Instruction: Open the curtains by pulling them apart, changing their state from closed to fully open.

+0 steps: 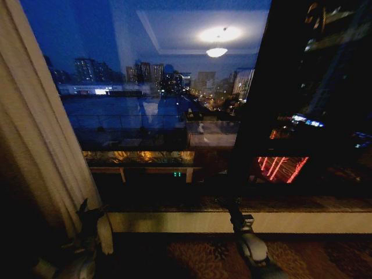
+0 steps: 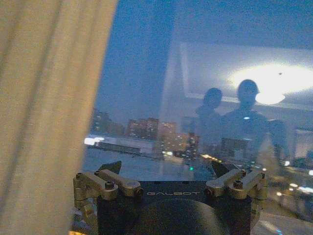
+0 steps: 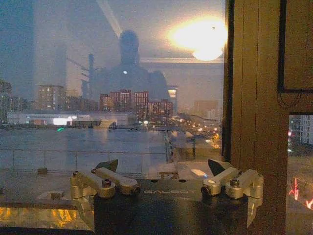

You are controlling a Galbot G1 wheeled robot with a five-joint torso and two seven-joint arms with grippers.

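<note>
Hanging curtain (image 1: 40, 133), just beside left pincer (image 1: 87, 212)

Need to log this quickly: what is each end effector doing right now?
Left end effector: open, holding nothing, beside the sheer curtain.
Right end effector: open, holding nothing, facing the window glass.

Looking down from the head at the dark glass window (image 1: 157, 104); from both wrists, facing it closer, sharing the lit skyline.
</note>
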